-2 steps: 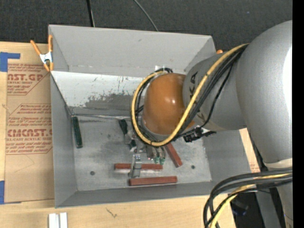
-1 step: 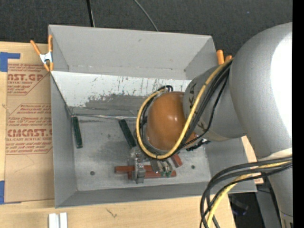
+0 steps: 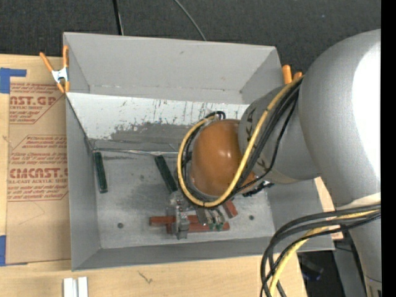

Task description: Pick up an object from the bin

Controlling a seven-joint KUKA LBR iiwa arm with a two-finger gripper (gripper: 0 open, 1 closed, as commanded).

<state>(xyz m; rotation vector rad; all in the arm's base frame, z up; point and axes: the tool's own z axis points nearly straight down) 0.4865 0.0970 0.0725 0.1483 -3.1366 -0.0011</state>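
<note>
camera view | your jaws are down on the near-middle floor of the bin [image 3: 167,67], right at a red-brown flat bar [image 3: 161,221] lying crosswise by the near wall | jaws wide or narrow: can't tell, orange cover [image 3: 213,156] overhangs them | left green stick [image 3: 99,172] well apart, middle green stick [image 3: 165,173] just behind the jaws

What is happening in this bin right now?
A robot arm reaches into the grey bin from the right. Its gripper is down near the front wall, at a reddish-brown flat piece lying on the floor. One dark green stick lies at the left, a second green stick just behind the gripper.
</note>
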